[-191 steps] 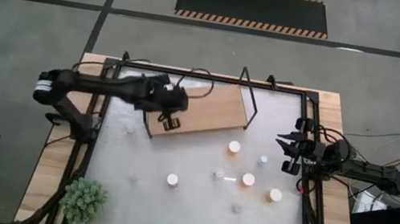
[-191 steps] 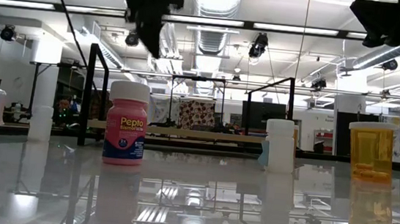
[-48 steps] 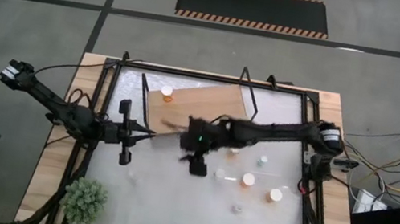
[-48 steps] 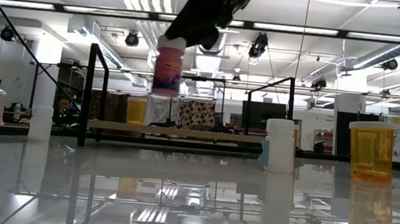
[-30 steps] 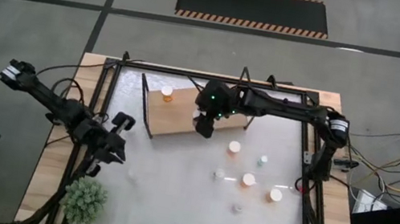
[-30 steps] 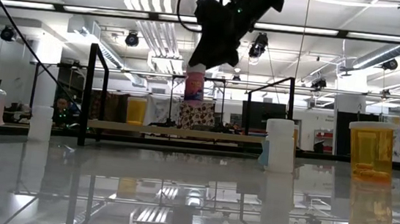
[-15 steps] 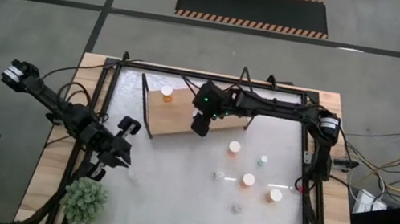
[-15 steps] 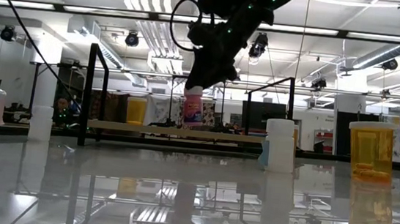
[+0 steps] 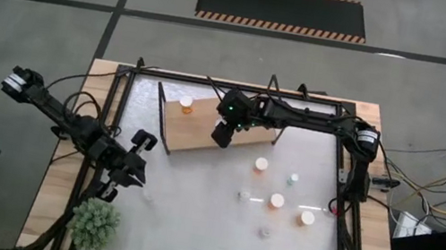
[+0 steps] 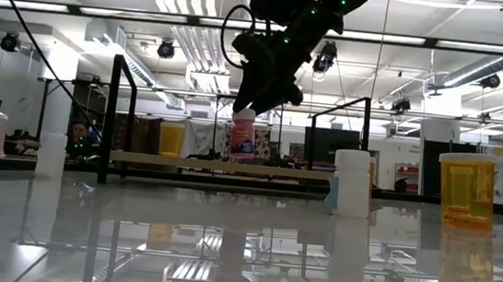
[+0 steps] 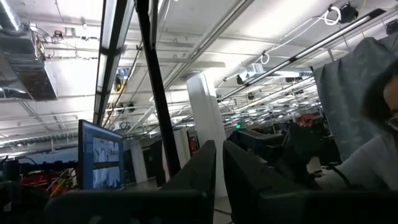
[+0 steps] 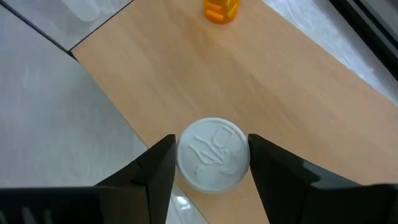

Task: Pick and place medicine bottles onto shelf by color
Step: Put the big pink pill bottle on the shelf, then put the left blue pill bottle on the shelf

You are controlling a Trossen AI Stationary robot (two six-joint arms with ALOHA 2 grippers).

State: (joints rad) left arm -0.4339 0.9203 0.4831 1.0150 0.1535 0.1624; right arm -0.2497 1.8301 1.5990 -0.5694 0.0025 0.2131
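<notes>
The right gripper (image 12: 211, 168) is straddling a pink bottle (image 10: 243, 135) on the shelf (image 9: 194, 134), fingers (image 12: 155, 168) slightly parted. At 8 o'clock, the left gripper (image 9: 136, 168) is waiting, clamped tight on nothing.

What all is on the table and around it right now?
shelf: one, light-brown board, far side of the table
orange bottle: one, on the shelf
pink bottle: one, white cap, at the shelf's near edge
orange bottles: three, white caps, on the table
pale bottles: about four, small, scattered on the table
plant: one, green, near-left corner
person: one, partly seen beyond the table
left gripper: shut, empty, left side of the table
right gripper: at the pink bottle
</notes>
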